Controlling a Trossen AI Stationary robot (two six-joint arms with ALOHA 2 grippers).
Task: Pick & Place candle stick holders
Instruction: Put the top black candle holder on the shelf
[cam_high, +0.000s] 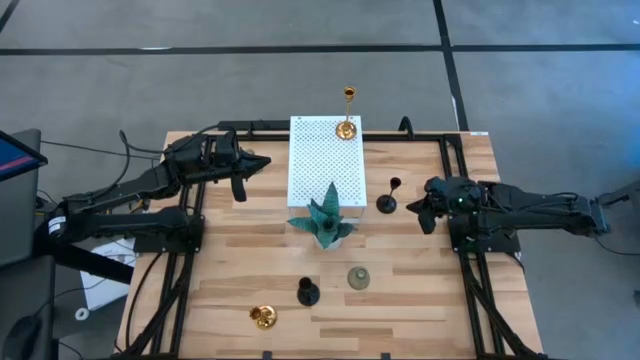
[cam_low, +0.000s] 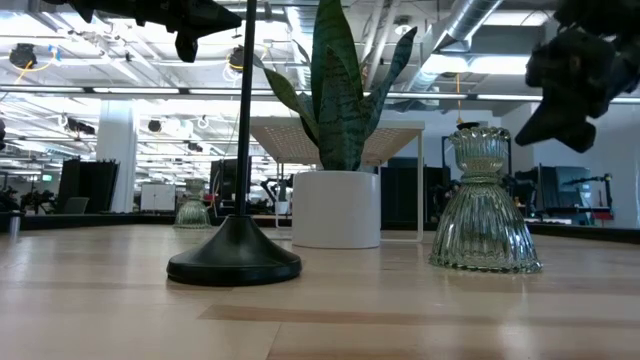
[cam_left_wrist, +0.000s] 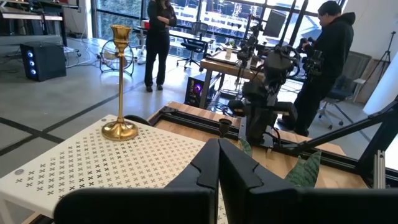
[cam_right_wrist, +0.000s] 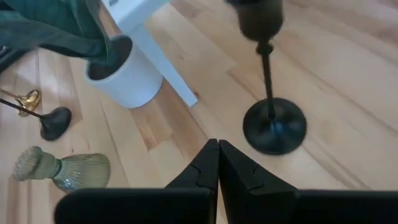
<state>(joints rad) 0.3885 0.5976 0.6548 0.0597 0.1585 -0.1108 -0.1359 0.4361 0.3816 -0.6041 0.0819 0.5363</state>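
A slim gold candle stick holder (cam_high: 347, 126) (cam_left_wrist: 120, 127) stands by its round base on the far right corner of the white perforated board (cam_high: 322, 165). A black holder (cam_high: 387, 203) (cam_right_wrist: 272, 124) stands upright on the table, right of the board. Toward the near edge are another black holder (cam_high: 307, 292) (cam_low: 235, 262), a grey-green bell-shaped one (cam_high: 358, 278) (cam_low: 484, 230) and a second gold one (cam_high: 263, 317). My right gripper (cam_high: 418, 210) (cam_right_wrist: 217, 149) is shut, slanting down, just right of the upright black holder. My left gripper (cam_high: 262, 160) (cam_left_wrist: 217, 149) is shut, raised left of the board.
A teal plant ornament in a white pot (cam_high: 325, 225) (cam_low: 335, 208) stands at the board's near edge, between the two groups of holders. Black frame rails (cam_high: 455, 170) run along the table's sides. People stand in the room beyond the table (cam_left_wrist: 329, 62).
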